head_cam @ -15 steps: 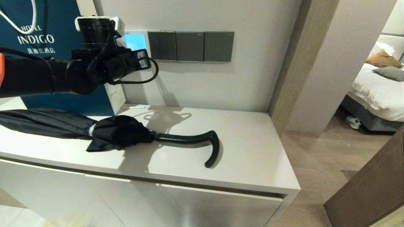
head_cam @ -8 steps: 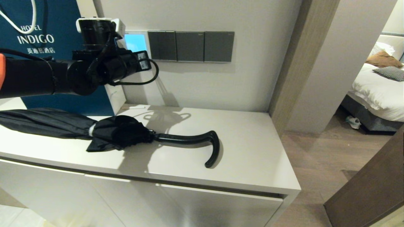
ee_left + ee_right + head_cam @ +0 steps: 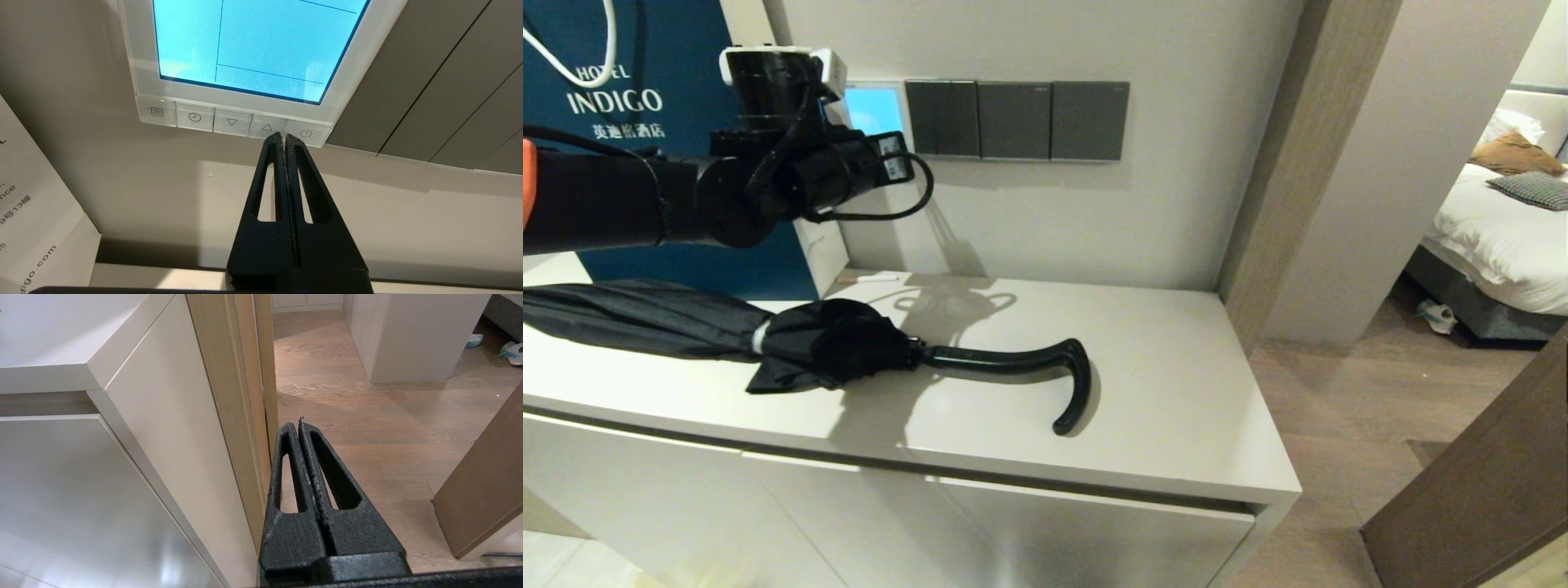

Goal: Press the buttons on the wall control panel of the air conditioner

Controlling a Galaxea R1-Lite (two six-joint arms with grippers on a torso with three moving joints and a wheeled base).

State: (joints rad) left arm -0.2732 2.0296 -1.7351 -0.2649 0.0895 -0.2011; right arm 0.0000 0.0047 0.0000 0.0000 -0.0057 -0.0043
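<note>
Hardly anything is moving since before — the left gripper [image 3: 284, 136], pinched tight, is sitting at the buttons [image 3: 233, 121] under the wall control panel [image 3: 143, 77] — between two, maybe pressing both.

A small white wall control panel [image 3: 253, 53] is mounted on the wall, its screen lit light blue; five pale buttons [image 3: 232, 121] are ranged along its lower edge.

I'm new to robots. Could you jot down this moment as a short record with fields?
panel: white thermostat, screen lit light blue
buttons: row of five under the screen
left pincer: shut, tips at the seam between the up-arrow button and power button
right pincer: shut, parked low beside the cabinet
cabinet top: black umbrella
</note>
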